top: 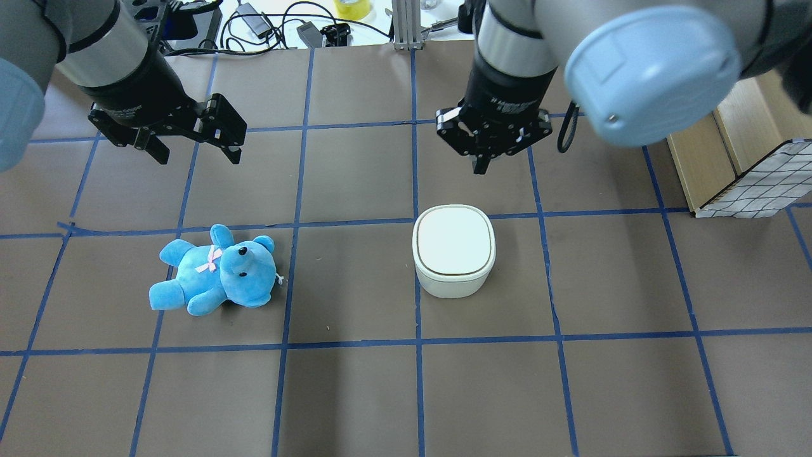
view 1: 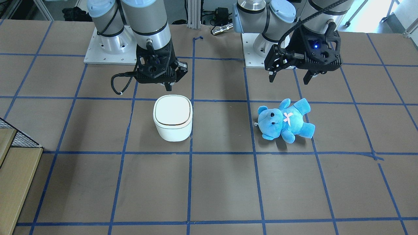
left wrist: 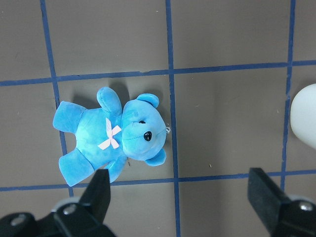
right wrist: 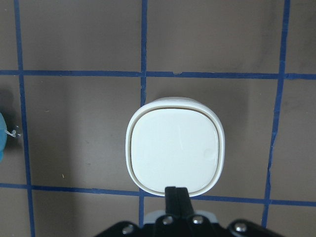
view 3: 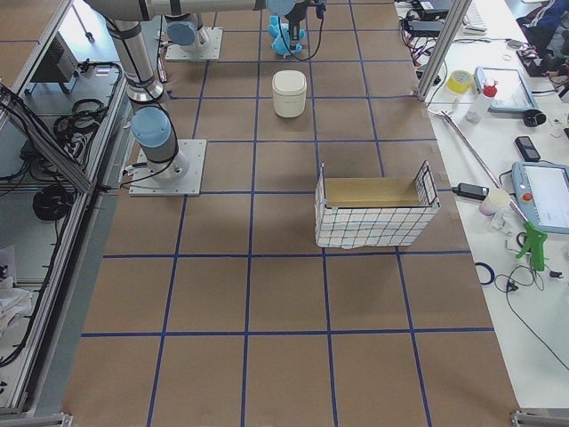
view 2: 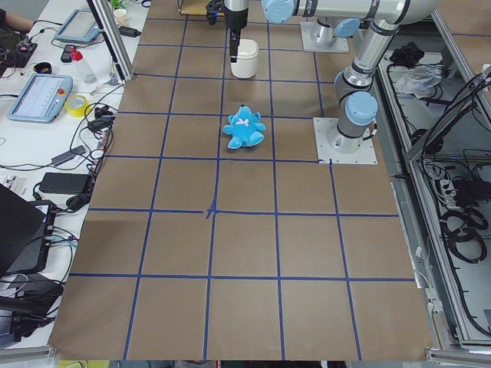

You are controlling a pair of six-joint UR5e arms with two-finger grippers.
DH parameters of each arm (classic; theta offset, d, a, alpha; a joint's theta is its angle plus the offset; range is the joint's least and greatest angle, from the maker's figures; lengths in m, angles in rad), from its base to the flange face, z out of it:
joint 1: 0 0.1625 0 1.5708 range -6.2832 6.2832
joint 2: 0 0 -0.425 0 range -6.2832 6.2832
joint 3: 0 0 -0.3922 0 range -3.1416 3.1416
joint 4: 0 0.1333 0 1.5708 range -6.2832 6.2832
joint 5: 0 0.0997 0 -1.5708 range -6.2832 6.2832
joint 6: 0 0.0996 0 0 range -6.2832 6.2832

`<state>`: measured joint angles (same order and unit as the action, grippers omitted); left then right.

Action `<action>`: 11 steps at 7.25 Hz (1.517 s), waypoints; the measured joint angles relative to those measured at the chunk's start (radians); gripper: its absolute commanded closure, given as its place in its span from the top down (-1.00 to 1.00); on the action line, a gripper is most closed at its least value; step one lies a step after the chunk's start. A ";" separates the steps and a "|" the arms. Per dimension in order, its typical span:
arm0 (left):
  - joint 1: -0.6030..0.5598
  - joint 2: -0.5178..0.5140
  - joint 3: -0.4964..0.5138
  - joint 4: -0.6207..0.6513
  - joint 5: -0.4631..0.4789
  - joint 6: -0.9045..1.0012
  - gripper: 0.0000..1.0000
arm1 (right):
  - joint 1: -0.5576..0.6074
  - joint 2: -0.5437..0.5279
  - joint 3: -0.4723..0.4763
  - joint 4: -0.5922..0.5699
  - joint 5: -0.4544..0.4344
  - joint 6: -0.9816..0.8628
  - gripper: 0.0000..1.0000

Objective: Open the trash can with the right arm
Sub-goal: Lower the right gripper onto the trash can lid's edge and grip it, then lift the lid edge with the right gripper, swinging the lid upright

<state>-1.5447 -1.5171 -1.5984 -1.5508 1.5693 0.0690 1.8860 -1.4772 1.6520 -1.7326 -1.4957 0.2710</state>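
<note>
The white trash can [top: 454, 250] stands on the table with its lid closed; it also shows in the front view [view 1: 173, 117], the right wrist view [right wrist: 174, 152] and the right side view [view 3: 289, 92]. My right gripper [top: 480, 166] is shut and empty, hovering above the table just behind the can on the robot's side; it shows in the front view [view 1: 168, 86] and its fingertips [right wrist: 176, 195] hang clear of the can's near rim. My left gripper [top: 196, 154] is open and empty above the table, behind the blue teddy bear [top: 216, 270].
The blue teddy bear [view 1: 285, 120] lies on its back at the left arm's side, also in the left wrist view [left wrist: 112, 133]. A wire-sided wooden crate [top: 755, 165] stands at the table's right end, also in the right side view [view 3: 373, 213]. Blue tape gridlines cross the brown table.
</note>
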 measured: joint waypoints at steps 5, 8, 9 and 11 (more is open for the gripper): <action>0.000 0.000 0.000 0.000 0.000 0.000 1.00 | 0.000 0.057 0.123 -0.071 -0.052 0.008 -1.00; 0.000 0.000 0.000 0.000 0.000 0.000 1.00 | -0.005 0.085 0.130 -0.084 -0.053 0.013 -1.00; 0.000 0.000 0.000 0.000 0.000 0.000 1.00 | -0.007 0.091 0.135 -0.090 -0.052 0.014 -1.00; 0.000 0.000 0.000 0.000 0.000 0.000 1.00 | -0.007 0.094 0.153 -0.109 -0.052 0.016 -1.00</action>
<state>-1.5447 -1.5171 -1.5984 -1.5508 1.5693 0.0690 1.8788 -1.3833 1.8049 -1.8415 -1.5479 0.2867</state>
